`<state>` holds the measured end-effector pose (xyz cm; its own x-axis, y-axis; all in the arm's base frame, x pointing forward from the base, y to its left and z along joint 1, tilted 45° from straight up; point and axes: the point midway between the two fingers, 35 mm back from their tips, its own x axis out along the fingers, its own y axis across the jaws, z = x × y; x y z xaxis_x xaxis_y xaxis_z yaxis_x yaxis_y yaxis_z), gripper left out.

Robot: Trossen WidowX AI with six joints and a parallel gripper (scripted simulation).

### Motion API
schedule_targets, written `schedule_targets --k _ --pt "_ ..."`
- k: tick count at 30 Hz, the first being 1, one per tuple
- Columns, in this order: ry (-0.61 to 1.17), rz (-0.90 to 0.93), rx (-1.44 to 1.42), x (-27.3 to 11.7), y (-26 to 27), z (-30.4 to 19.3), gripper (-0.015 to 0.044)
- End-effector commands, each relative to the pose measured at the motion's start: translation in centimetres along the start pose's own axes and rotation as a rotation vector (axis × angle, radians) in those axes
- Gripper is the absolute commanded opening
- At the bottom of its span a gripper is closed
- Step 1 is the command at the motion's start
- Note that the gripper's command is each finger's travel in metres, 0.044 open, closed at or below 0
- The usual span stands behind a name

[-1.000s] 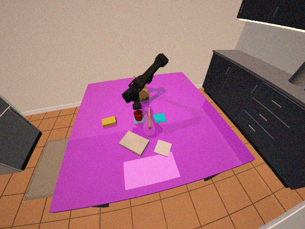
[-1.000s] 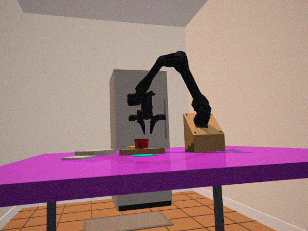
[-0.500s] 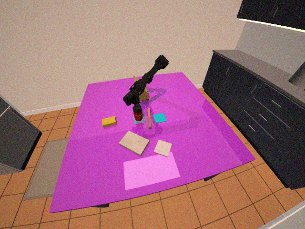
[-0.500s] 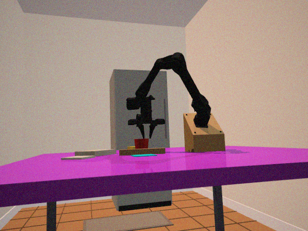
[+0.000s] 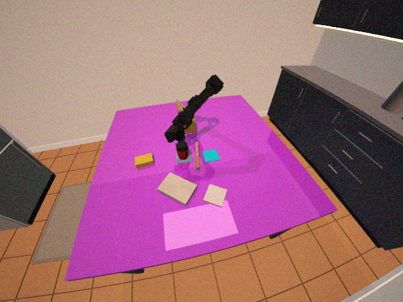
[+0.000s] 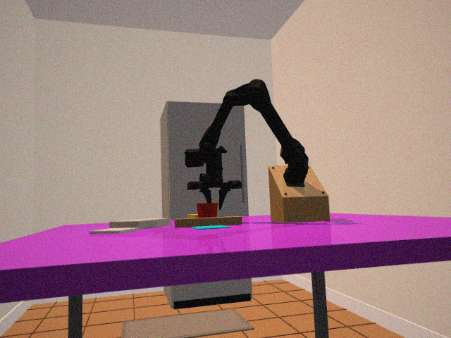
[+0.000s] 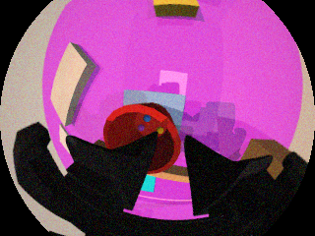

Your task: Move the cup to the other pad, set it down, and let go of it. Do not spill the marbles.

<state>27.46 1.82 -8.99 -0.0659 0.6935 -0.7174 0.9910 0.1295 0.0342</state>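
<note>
Progress is slight, by my judgement: the small red cup (image 6: 207,210) with its coloured marbles (image 7: 149,125) stands upright on the grey-blue square pad (image 5: 183,158), directly under the black parallel-jaw gripper (image 6: 215,198). The jaws stand partly open and empty, one fingertip dipping at the rim and the other just outside it, not pressing the wall. Gripping, lifting, carrying over the thin wooden bar (image 5: 197,155) just beside the cup, setting down on the turquoise square pad (image 5: 210,155) beyond it and releasing all remain. The glossy magenta table (image 5: 276,182) also carries a yellow block (image 5: 144,160) well apart on the opposite side, two beige slabs and a pale pink sheet. Around it are orange floor tiles, dark cabinets and plain walls.
</note>
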Motion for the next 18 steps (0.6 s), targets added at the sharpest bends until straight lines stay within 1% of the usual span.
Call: schedule_targets --k 1,10,14,18 --pt "0.007 -0.002 0.008 0.76 -0.22 -0.12 0.0148" --pt "0.008 -0.002 0.007 1.46 -0.28 -0.18 0.0148" --pt "0.003 -0.002 0.001 1.28 -0.15 -0.11 0.0043" --pt "0.003 -0.002 0.001 1.28 -0.15 -0.11 0.0016"
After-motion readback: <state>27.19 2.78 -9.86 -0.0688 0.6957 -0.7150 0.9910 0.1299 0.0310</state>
